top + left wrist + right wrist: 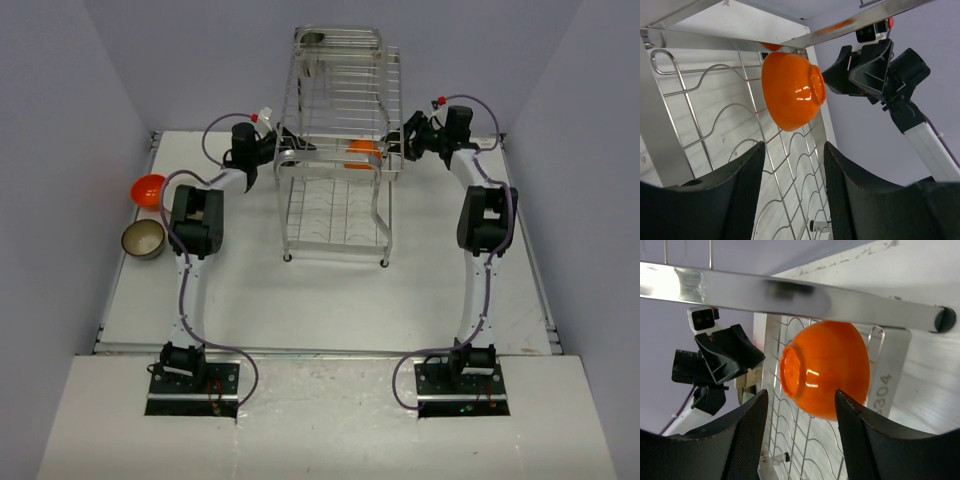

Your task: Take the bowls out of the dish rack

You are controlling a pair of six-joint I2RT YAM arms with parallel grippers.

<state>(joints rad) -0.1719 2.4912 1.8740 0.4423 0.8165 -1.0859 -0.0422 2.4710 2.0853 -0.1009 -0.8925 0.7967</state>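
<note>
On shiny wire dish rack (790, 292), glossy round orange bowl (830, 370), tipped sideways

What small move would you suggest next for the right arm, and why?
Probably ease the right pincer forward onto the orange bowl in the dish rack: its jaws stand open, the bowl lies on its side ahead of their gap, ungripped, and nearer this arm than the left pincer.

From above, wires of the dish rack (340, 100) screen much of the orange bowl (363, 153) inside it, toward the far edge of the bench (250, 290). A dark round thing (313, 39) at the rack's top is too small to name. The wrist views crop the rack, and the left gripper (794, 150) and right gripper (800, 396) at the bottom edge.
</note>
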